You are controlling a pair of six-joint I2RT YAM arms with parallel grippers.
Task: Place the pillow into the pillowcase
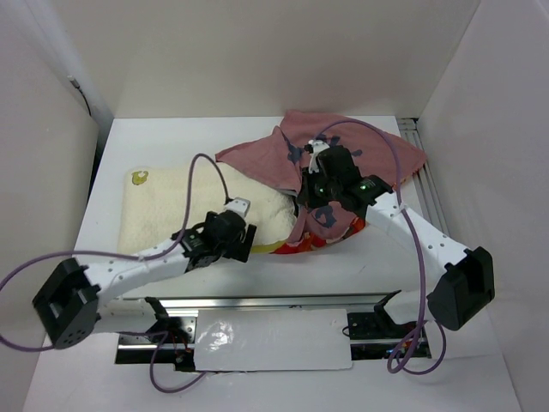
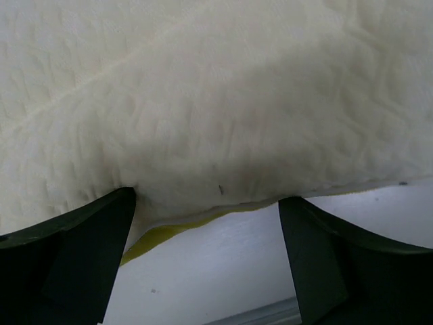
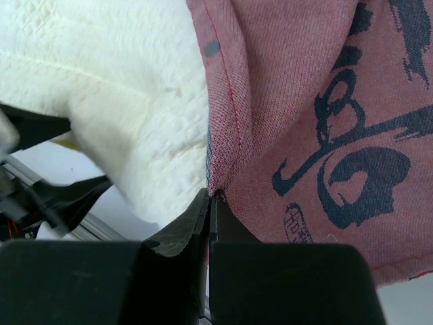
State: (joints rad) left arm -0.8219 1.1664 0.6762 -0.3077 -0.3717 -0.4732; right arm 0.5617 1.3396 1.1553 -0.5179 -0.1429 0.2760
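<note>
The cream-white pillow (image 1: 176, 210) lies on the table's left half, its right end under the pillowcase (image 1: 377, 154), which shows its dull pink side with dark blue marks. My left gripper (image 1: 244, 233) is open at the pillow's near edge; in the left wrist view the pillow (image 2: 203, 101) with its yellowish edge lies between and beyond the spread fingers (image 2: 67, 257). My right gripper (image 1: 310, 199) is shut on the pillowcase's hem (image 3: 216, 183) and holds it lifted beside the pillow (image 3: 122, 95). The red printed side (image 1: 322, 236) shows underneath.
White walls close in the table on the left, back and right. A metal rail (image 1: 283, 302) and a white sheet (image 1: 266, 339) lie along the near edge between the arm bases. A rail (image 1: 425, 172) runs along the right side.
</note>
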